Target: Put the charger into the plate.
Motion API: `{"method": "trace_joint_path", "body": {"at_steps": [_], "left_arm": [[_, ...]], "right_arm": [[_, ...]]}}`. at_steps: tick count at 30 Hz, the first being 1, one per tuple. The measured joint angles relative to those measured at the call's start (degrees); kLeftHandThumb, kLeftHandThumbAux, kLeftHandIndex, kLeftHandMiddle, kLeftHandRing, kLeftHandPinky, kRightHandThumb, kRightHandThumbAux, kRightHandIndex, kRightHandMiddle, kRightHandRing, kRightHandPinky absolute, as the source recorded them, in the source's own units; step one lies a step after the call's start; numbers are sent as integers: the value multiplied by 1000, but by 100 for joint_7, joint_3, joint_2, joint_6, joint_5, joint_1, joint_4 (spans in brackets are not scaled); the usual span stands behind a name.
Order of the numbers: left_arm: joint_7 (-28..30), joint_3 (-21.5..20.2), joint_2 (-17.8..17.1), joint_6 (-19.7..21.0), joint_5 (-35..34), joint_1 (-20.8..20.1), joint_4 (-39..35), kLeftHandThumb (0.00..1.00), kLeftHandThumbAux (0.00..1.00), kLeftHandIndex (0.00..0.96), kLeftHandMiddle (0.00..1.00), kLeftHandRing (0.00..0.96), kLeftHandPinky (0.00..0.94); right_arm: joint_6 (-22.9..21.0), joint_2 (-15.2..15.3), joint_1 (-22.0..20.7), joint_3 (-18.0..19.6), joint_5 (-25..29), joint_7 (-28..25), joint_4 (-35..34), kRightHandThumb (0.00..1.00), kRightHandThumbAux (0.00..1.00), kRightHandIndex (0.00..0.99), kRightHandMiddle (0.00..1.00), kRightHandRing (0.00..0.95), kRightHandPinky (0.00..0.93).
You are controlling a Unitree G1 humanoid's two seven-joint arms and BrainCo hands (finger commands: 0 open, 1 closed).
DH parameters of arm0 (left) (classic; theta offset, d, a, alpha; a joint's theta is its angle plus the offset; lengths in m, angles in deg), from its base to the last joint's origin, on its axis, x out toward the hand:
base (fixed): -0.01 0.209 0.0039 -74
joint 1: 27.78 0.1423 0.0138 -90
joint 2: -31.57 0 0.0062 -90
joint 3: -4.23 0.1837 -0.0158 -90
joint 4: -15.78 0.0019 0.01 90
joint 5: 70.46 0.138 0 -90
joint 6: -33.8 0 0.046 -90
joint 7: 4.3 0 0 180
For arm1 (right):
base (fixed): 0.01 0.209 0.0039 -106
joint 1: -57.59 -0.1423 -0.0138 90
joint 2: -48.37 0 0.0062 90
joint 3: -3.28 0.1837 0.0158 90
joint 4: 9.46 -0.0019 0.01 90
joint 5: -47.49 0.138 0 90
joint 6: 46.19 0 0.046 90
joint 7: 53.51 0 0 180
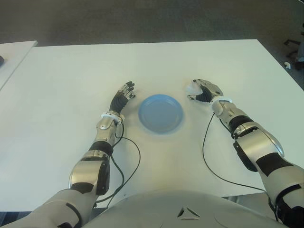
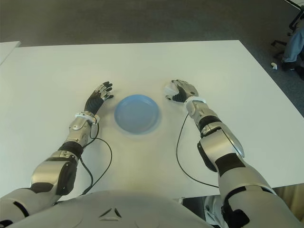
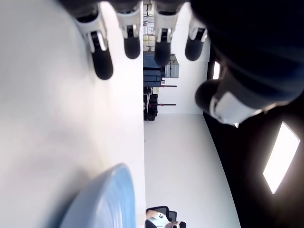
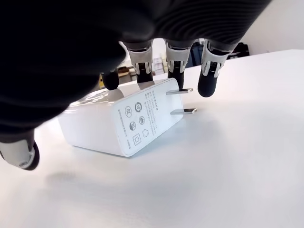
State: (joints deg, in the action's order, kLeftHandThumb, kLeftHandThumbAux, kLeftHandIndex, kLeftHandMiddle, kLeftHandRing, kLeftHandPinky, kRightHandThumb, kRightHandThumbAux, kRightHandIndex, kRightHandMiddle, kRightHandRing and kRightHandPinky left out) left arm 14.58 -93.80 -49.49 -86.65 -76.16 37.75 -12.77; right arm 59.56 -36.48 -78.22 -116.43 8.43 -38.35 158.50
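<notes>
Right hand point(image 1: 205, 91) cupped over white charger point(image 4: 124, 121) on table point(image 1: 71, 76), fingertips touching, not gripped; left hand point(image 1: 122, 97) open, empty, left of blue plate point(image 1: 160, 113).

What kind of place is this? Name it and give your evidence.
Probably an office or lab: a large white table on dark carpet, a second table beside it, and an office chair's wheeled base at the edge.
</notes>
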Motion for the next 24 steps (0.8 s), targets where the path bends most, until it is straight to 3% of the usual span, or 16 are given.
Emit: {"method": "trace_joint_path", "body": {"at_steps": [8, 17, 24], "left_arm": [[26, -5, 0, 98, -48, 48, -99, 0, 589, 114, 116, 88, 72], [27, -4, 7, 191, -82, 48, -158, 0, 581, 112, 111, 82, 60], [27, 0, 6, 218, -102, 49, -168, 0, 584, 102, 99, 72, 49]], "right_arm": [[210, 211, 103, -305, -136, 52, -94, 10, 518, 0, 0, 0, 0], [687, 618, 142, -979, -505, 317, -342, 0, 568, 0, 0, 0, 0], [976, 1020, 275, -1250, -629, 563, -487, 0, 571, 0, 0, 0, 0]]}}
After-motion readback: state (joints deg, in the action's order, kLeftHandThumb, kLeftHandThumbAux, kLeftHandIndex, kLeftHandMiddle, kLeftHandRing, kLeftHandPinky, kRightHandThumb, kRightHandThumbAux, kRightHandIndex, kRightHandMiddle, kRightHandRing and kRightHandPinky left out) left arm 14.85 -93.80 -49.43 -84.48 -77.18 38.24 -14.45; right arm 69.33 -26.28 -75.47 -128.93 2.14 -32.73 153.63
